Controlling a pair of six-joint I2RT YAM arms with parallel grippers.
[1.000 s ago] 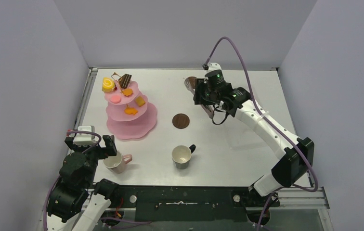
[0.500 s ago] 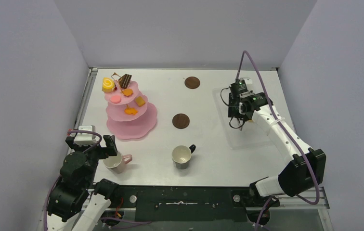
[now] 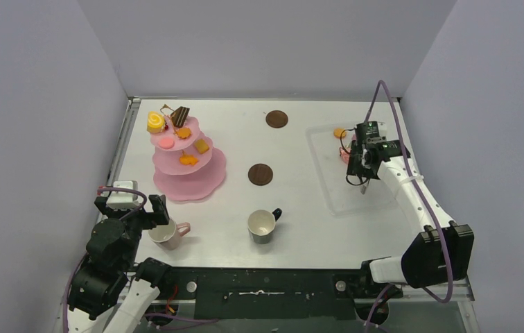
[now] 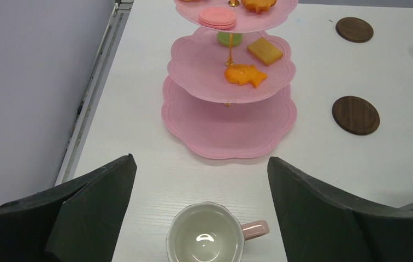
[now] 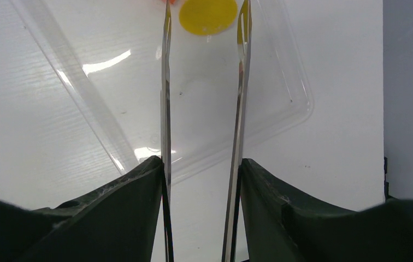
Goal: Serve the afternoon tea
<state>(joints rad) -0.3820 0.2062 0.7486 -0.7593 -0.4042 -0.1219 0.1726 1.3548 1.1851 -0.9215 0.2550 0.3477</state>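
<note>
top view
right gripper: moved from far coaster to tray at right table edge.
stand: left side of table, bottom tier bare.
black mug: near edge, off any coaster.

left wrist
left gripper: jaws wide, pink mug between them, not clamped.

right wrist
tongs: held by right gripper, tips straddling yellow pastry in tray.
meaning: coaster judged placed; pastry pickup likely next.

Tea things spread over a table.
Stand with pastries far left; left mug and middle mug near; near coaster mid-table, far coaster behind it; tray right, tongs above it.
</note>
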